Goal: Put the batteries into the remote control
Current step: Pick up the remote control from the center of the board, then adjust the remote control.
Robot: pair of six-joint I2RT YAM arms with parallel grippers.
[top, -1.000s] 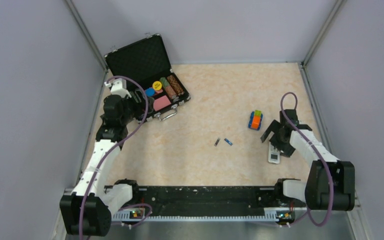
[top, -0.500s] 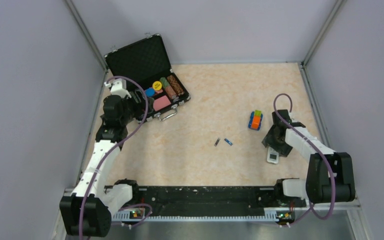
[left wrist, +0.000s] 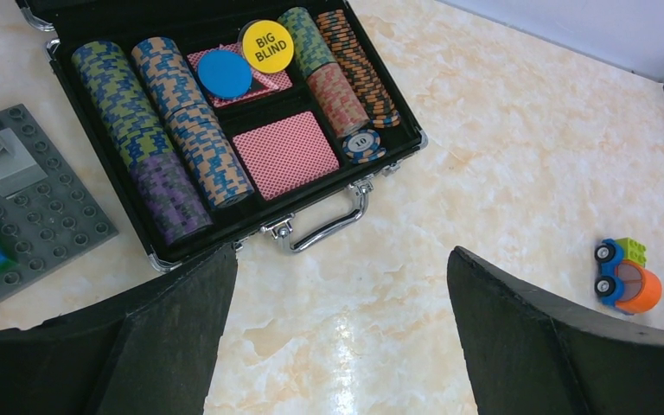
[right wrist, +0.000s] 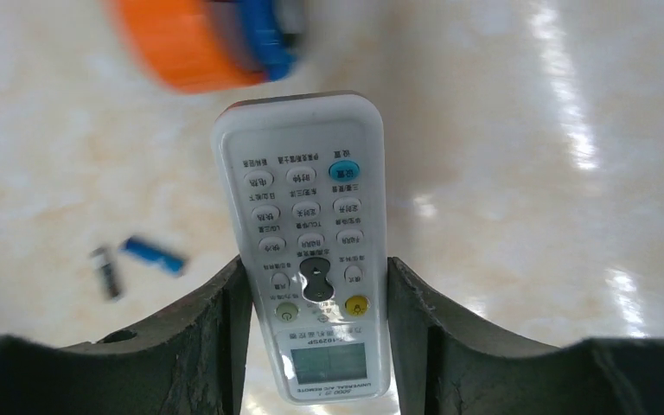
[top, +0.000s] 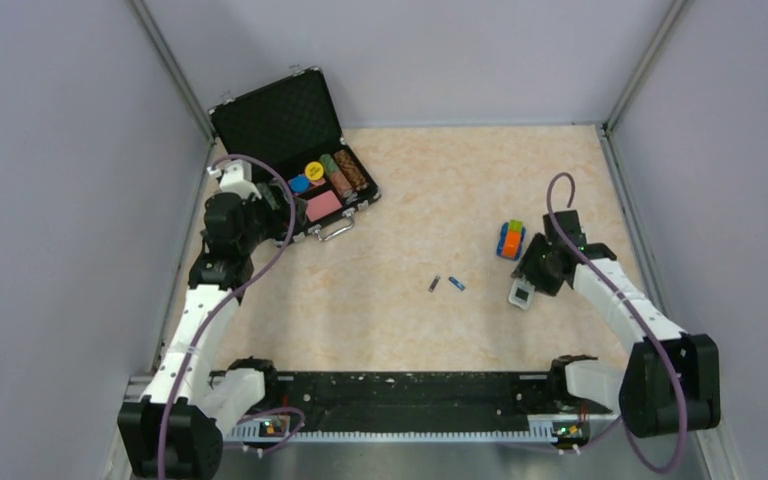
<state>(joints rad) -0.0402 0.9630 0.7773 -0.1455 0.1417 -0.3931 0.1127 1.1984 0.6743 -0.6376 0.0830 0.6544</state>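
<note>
My right gripper [top: 532, 282] is shut on the white remote control [right wrist: 311, 242], buttons and screen facing the wrist camera; its end shows in the top view [top: 521, 294]. It hangs above the floor, right of the batteries. The dark grey battery [top: 435, 285] and the blue battery [top: 456, 284] lie side by side mid-floor; both show blurred in the right wrist view, grey [right wrist: 105, 271], blue [right wrist: 152, 255]. My left gripper [left wrist: 337, 337] is open and empty, above bare floor near the case.
An open black case [top: 295, 150] of poker chips and cards stands at the back left, its handle [left wrist: 320, 229] just ahead of my left fingers. A grey studded plate [left wrist: 26, 216] lies left of it. An orange-green-blue block toy [top: 510, 240] sits just beyond the remote.
My right gripper closed on the remote and carried it left and away from the near-right spot, toward the block toy and batteries. The left arm barely moved.
</note>
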